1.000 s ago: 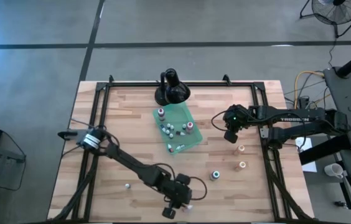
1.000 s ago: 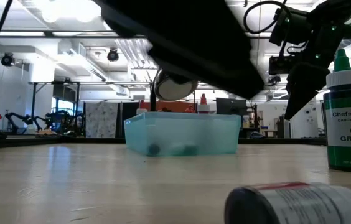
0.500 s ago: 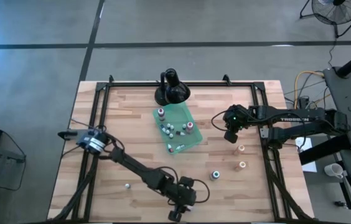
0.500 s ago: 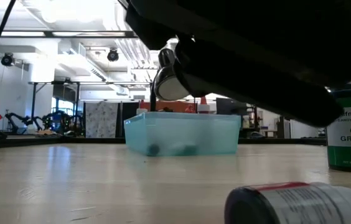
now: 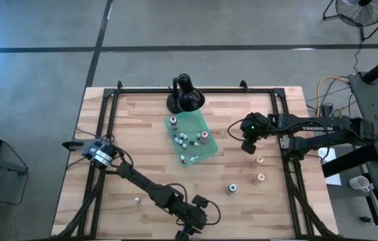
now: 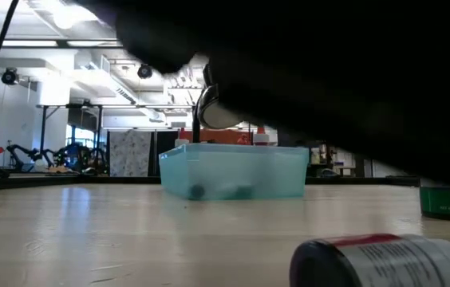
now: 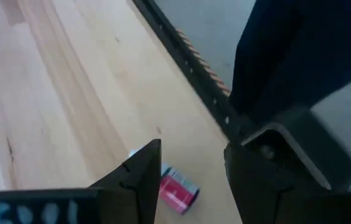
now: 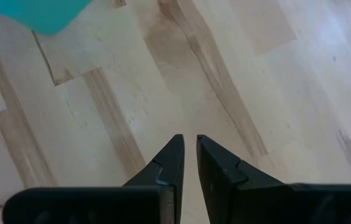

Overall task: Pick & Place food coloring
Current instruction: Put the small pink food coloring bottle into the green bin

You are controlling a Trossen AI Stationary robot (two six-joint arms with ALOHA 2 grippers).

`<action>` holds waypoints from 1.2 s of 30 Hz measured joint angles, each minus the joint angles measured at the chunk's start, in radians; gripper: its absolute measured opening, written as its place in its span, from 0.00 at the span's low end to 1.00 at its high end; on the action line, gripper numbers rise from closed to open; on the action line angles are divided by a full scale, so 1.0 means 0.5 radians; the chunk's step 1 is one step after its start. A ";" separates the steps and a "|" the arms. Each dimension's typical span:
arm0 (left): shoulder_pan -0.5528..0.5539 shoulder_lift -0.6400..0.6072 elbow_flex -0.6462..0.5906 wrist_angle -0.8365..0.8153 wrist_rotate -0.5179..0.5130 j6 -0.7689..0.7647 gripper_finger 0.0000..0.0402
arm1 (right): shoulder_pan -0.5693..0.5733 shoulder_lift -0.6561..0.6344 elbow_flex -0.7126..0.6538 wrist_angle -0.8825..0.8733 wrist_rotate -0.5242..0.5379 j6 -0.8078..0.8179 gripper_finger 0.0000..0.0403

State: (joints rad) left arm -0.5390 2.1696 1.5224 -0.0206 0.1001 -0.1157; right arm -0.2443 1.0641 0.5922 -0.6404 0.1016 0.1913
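- A small bottle stands alone on the left of the pale plank table.
- The left gripper sits at the near edge, fingers parted above the table, a red-labelled bottle lying on the wood beyond them.
- The teal tray at centre holds several bottles.
- The right gripper, pinched closed and empty, hovers right of the tray.
- Concrete floor surrounds the table.

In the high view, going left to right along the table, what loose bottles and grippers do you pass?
Lone bottle → left gripper → tray → green-capped bottle → right gripper → two pale bottles.
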 joint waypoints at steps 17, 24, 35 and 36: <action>0.091 -0.015 -0.112 -0.169 0.082 0.224 0.37 | 0.000 0.000 -0.012 -0.003 0.004 0.047 0.09; 0.093 -0.084 -0.113 -0.318 -0.135 0.118 0.37 | -0.002 -0.001 -0.015 0.008 0.006 0.052 0.09; 0.055 -0.085 -0.076 -0.372 -0.188 0.338 0.37 | -0.002 -0.001 -0.022 0.017 0.006 0.046 0.09; 0.055 -0.085 -0.058 -0.370 -0.217 0.360 0.37 | -0.002 -0.001 -0.022 0.019 0.006 0.046 0.09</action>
State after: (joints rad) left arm -0.5114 2.1269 1.4933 -0.2058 -0.0086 0.0644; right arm -0.2451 1.0637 0.5812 -0.6308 0.1045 0.2142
